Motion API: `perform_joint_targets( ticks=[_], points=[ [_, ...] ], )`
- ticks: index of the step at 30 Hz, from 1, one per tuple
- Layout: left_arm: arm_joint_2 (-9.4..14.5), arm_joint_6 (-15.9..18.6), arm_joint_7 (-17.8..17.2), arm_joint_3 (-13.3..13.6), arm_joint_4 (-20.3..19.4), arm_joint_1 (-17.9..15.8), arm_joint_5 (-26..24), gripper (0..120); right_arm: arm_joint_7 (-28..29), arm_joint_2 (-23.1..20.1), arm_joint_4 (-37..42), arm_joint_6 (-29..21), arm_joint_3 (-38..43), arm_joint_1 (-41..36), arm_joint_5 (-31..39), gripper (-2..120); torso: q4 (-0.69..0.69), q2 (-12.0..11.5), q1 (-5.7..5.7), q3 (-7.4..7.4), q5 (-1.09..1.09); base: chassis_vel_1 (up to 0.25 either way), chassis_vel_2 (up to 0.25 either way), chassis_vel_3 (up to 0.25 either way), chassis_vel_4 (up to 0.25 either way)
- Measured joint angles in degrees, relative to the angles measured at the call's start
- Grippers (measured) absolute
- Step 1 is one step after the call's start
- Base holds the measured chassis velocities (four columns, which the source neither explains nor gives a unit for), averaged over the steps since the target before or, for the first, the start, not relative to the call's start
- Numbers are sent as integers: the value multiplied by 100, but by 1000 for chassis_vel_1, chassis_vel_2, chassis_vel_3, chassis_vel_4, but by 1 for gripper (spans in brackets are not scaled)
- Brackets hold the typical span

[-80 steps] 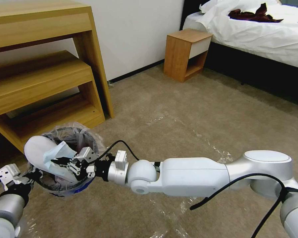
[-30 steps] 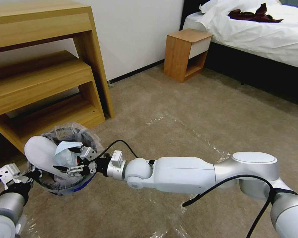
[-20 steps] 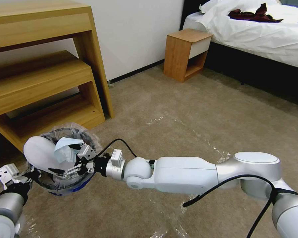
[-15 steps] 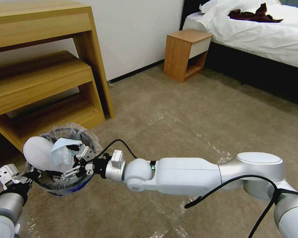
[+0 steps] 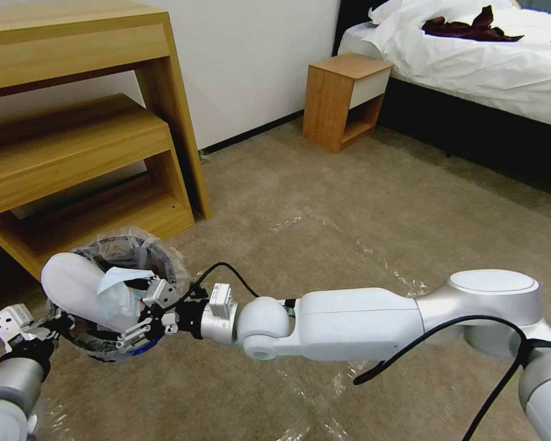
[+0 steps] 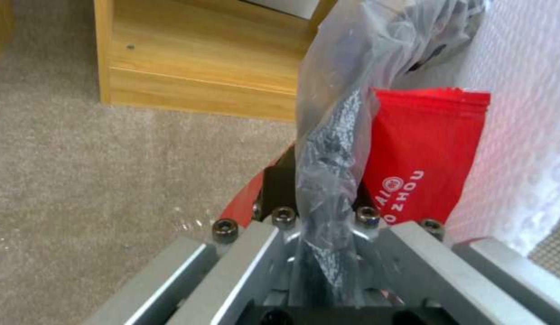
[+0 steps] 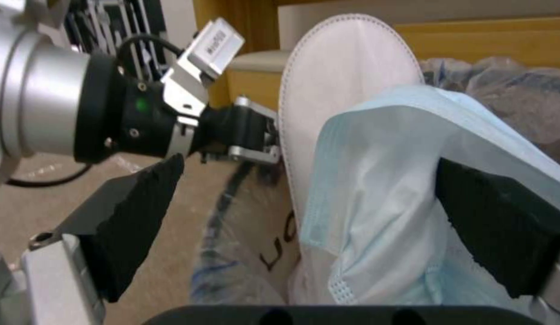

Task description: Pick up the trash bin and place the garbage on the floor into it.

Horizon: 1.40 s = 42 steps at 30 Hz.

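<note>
The trash bin, lined with a crinkly clear bag, hangs just above the carpet at the lower left. My left gripper is shut on its near rim, pinching rim and plastic together. Garbage sits inside: a white slipper pokes up over the rim, a light blue face mask leans on it, and a red wrapper lies below. My right gripper stands open over the bin's mouth. The mask lies between its black pads, draped against one of them.
A wooden stepped shelf unit stands right behind the bin. A small wooden nightstand and a bed are at the far right. Open beige carpet spreads ahead, with scraps of clear film on it.
My right gripper held the mask over the bin, then opened and let it drop against the slipper. It has since drawn back a little toward the near rim. The left arm kept still.
</note>
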Motion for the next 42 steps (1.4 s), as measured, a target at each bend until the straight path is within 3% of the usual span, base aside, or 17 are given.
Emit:
perform_joint_targets(
  ticks=[11, 14, 42],
  points=[
    [-50, -16, 41, 38, 3, -38, 61, 1, 367, -87, 231, -620, -289, 576, 103, 100, 0, 0, 0, 0, 0, 0, 0, 0, 0],
    [-79, -25, 54, 50, 15, -59, 65, 1, 584, 17, 245, -946, -310, 728, 150, 100, 0, 0, 0, 0, 0, 0, 0, 0, 0],
    [-294, -119, 243, 198, 207, -191, 351, 1, 1515, 665, 481, -2122, -632, 1478, 1482, 100, 1, 0, 0, 0, -1, 0, 0, 0, 0]
  ],
)
